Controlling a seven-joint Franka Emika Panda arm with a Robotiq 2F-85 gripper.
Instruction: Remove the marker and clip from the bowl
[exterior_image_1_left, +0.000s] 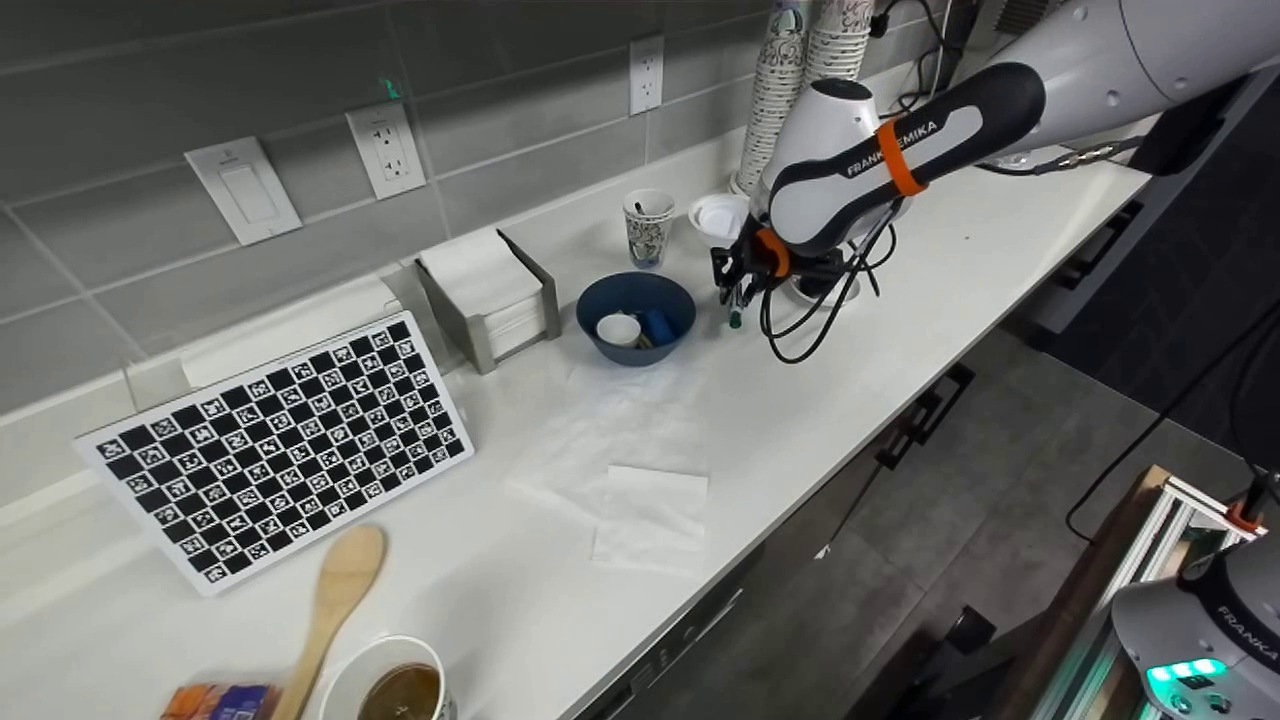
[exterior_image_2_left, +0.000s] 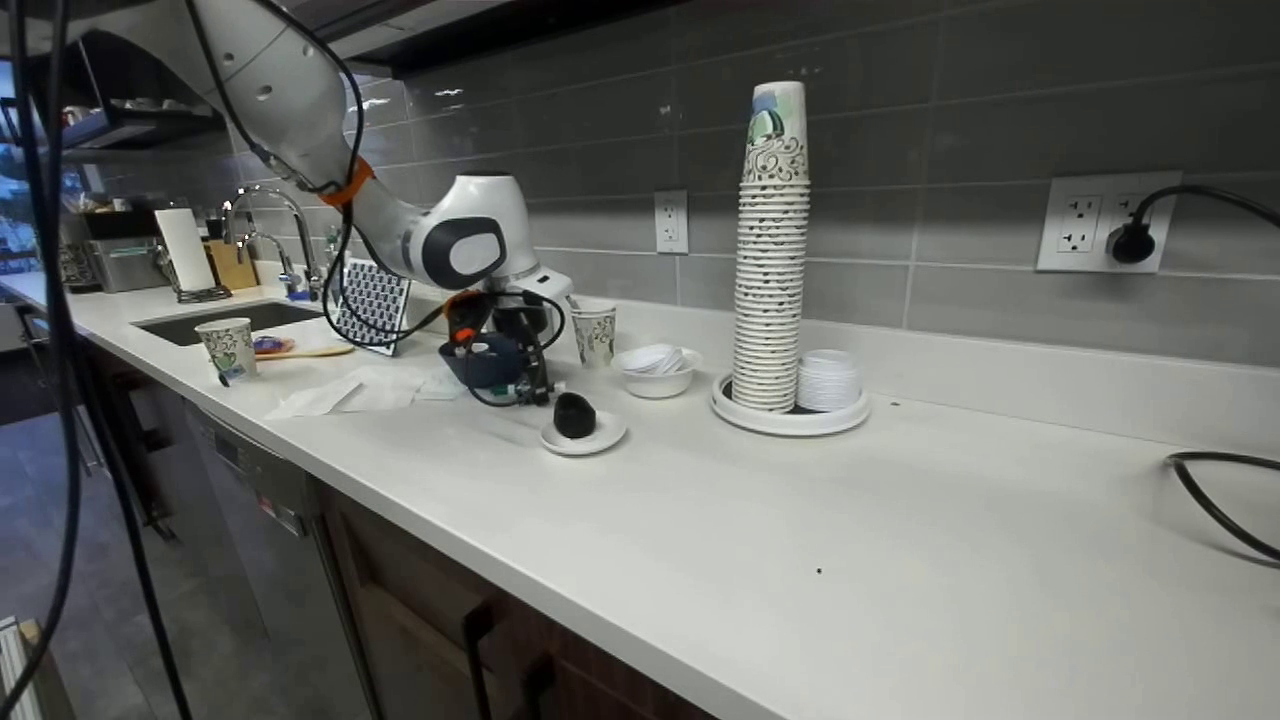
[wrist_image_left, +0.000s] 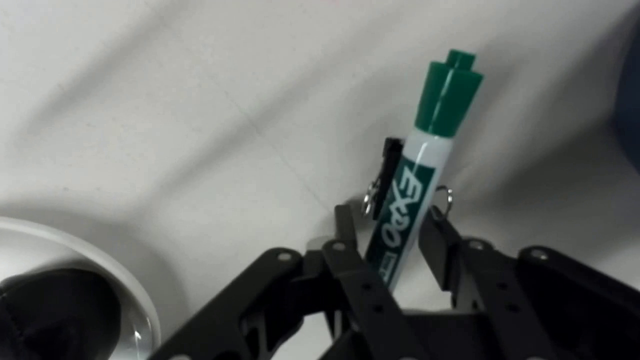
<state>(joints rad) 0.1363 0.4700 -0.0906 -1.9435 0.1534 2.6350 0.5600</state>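
Well left of the claw (wrist_image_left: 390, 226), in an exterior view, the board (exterior_image_1_left: 275, 455) tilts back toward the wall (exterior_image_1_left: 530, 60), presumably so that its pattern can be seen whole; nearer the claw, the holder (exterior_image_1_left: 478, 345) keeps the napkins (exterior_image_1_left: 480, 275) squared in a pile; just left of the claw, the bowl (exterior_image_1_left: 630, 290) stands upright on the counter (exterior_image_1_left: 780, 420), with a white thing (exterior_image_1_left: 618, 328) and a blue thing (exterior_image_1_left: 657, 327) inside, neither called for by the task; the claw is beside the bowl rather than over it, which suits setting things down clear of the rim.

In the wrist view its fingers stand a little apart, with the marker (wrist_image_left: 411, 192) slanting between them, cap jutting past the fingertips; the clip (wrist_image_left: 388, 172) shows close behind the marker, wire loops out on either side; whether the fingers pinch one, both or neither, I cannot tell, nor whether either touches the counter; both are outside the bowl, so I judge this the letting-go step; left of the claw sits the dish (exterior_image_2_left: 605, 437) with a black thing (exterior_image_2_left: 574, 415), near enough that a straight lift away seems safest.
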